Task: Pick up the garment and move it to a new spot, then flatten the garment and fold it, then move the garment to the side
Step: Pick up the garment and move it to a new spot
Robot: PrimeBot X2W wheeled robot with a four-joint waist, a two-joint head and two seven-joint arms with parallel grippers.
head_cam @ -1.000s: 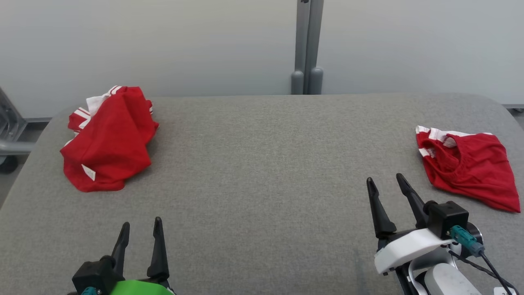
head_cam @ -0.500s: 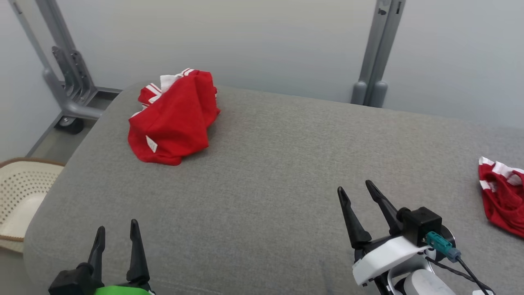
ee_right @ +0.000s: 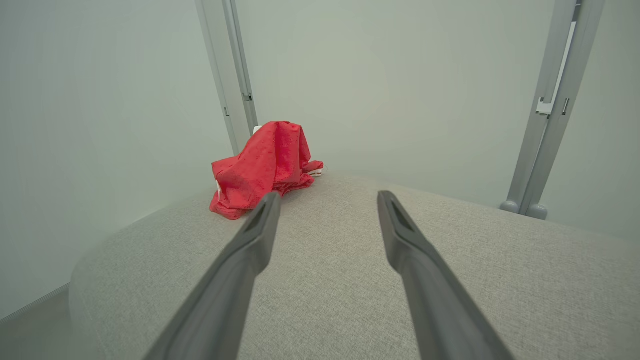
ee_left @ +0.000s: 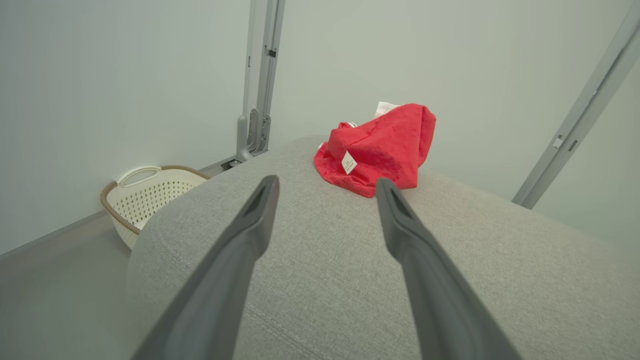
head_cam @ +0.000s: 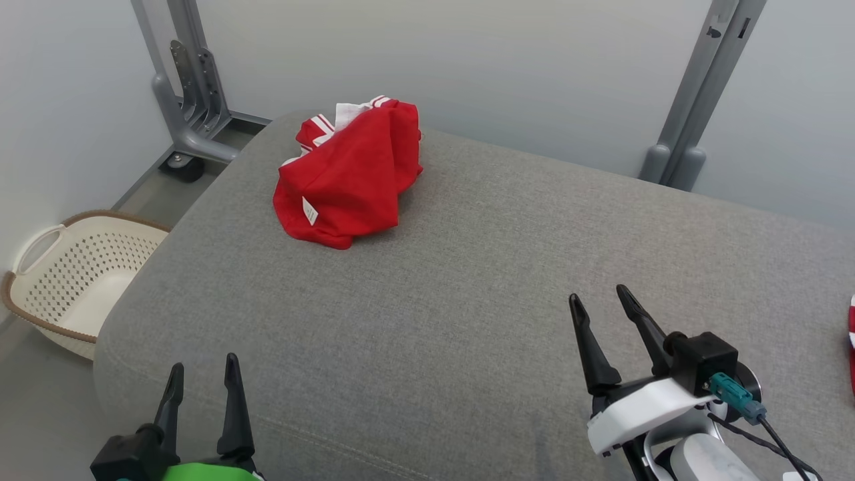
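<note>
The red garment [head_cam: 351,177] lies crumpled in a heap near the far left corner of the grey padded table [head_cam: 467,280], white-striped trim poking out at its back. A small white tag [head_cam: 309,210] is sewn to its near side; whatever is printed on it is too small to read. From the left wrist view the garment [ee_left: 380,147] and its tag [ee_left: 348,162] sit just beyond the fingertips, and the right wrist view has the heap [ee_right: 262,167] further off to its left.

Both hands are released and empty. The left hand [head_cam: 204,362] hovers over the near left edge of the table with its fingers spread, well short of the garment. The right hand [head_cam: 598,292] is just as wide apart, over the near right part.

Compared with a second ago the head has swung left. The heap now sits closer to mid-picture, a cream laundry basket [head_cam: 80,267] has come into sight on the floor beside the table, and a second red piece [head_cam: 851,334] has slid to a sliver at the right edge. The cloth itself lies as it did.
</note>
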